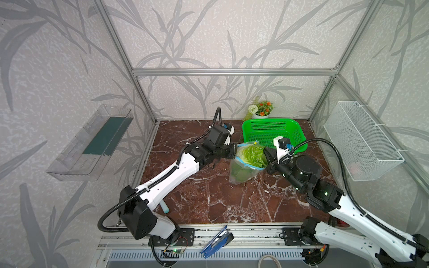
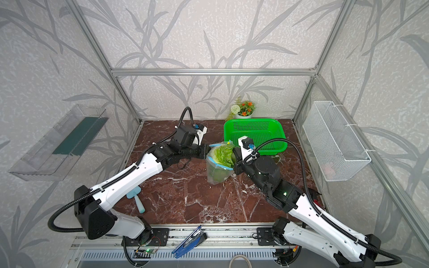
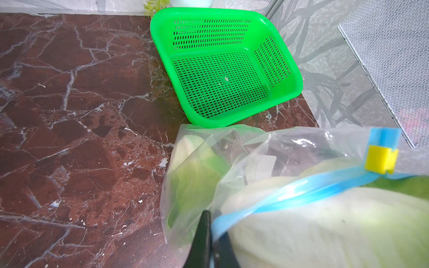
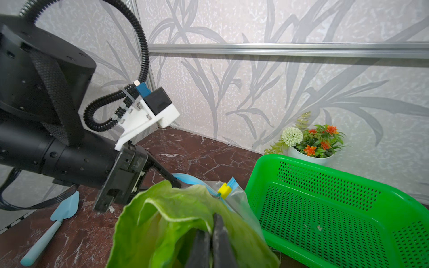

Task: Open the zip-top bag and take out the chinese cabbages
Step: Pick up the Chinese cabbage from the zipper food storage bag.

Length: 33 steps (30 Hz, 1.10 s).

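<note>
As the zip-top bag (image 1: pixel 240 172) sat mid-table between both arms, I sized things up big to small. The marble table (image 1: pixel 209 199) looked hard and slick, w/ nothing on it to stop a pouch skating. Just behind and to the R stood the green basket (image 1: pixel 269 120), empty, close by the bag's mouth.

The bag itself stood slumped, mouth up and gaping. It was thin crinkly film, v. light I judged, w/ no stiffness of its own, so it would ride up w/ whatever got pulled unless held back.

The chinese cabbages (image 1: pixel 251 155) were both inside it — one head crowding the mouth w/ leaves poking out, the lower head (image 3: pixel 195 176) showing green thru the plastic. I reckoned each head was bulky but not heavy, firm at the white base and soft up top.

The right gripper (image 4: pixel 212 224) was pressed together on a leaf (image 4: pixel 176 208) of the upper head. That was a weak hold in my view, since a leaf could tear or slip. Lower down, round the ribs, would have been safer.

The left gripper (image 3: pixel 210 217) was pinched on the blue zip strip (image 3: pixel 301 192) — prob. the stiffest part of the bag and the right spot to anchor it. The yellow slider (image 3: pixel 380 160) sat at the strip's far end, small and hard, and didn't need touching.
</note>
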Each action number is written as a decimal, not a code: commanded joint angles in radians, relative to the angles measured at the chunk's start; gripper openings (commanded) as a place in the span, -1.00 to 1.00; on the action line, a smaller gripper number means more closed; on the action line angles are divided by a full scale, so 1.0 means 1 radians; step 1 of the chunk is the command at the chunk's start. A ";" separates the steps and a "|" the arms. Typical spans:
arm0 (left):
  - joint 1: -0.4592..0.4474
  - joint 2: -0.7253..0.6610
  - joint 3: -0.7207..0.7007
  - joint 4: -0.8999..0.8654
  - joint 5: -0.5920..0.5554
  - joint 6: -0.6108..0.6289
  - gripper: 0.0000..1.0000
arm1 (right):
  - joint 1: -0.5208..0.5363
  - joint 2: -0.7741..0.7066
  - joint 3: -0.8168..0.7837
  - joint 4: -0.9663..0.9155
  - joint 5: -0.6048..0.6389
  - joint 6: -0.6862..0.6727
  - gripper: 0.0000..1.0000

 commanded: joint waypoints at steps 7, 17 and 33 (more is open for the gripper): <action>0.024 -0.026 -0.030 -0.048 -0.124 -0.006 -1.00 | -0.003 -0.094 -0.034 0.125 0.157 0.012 -1.00; 0.052 -0.040 -0.052 -0.012 -0.093 -0.006 -1.00 | -0.004 -0.143 -0.057 0.123 0.182 0.012 -1.00; 0.049 -0.020 -0.070 0.032 -0.017 -0.020 -1.00 | -0.003 0.015 -0.011 0.439 0.132 -0.061 -1.00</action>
